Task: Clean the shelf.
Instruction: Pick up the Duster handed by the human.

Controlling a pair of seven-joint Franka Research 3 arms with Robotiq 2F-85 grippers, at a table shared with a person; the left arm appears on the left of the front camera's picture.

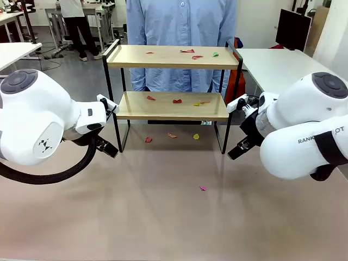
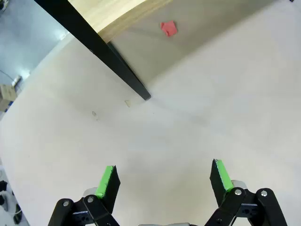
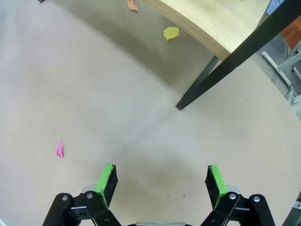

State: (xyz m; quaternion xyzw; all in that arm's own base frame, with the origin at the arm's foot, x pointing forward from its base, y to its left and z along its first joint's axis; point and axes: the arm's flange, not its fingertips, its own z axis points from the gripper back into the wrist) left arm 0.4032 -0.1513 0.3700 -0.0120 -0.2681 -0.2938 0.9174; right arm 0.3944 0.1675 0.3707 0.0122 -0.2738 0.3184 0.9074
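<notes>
left hand [image 2: 164, 169] released | right hand [image 3: 161, 172] released | shelf [image 1: 174, 64]: wood boards, black frame, scraps [image 1: 187, 51] on both

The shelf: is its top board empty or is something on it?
Not empty: red and green scraps lie on the shelf's top board.

The big table [image 1: 163, 217] in front has a pale, smooth top. A white table [image 1: 277, 68] stands at the back on the right, and a black screen [image 1: 292, 28] stands at its far end (it is dark). Another white table [image 1: 12, 51] pokes in from the left. The floor [image 1: 81, 76] is grey, with dark cables [image 1: 51, 54] lying on it. The wall [image 1: 255, 19] behind is white.
</notes>
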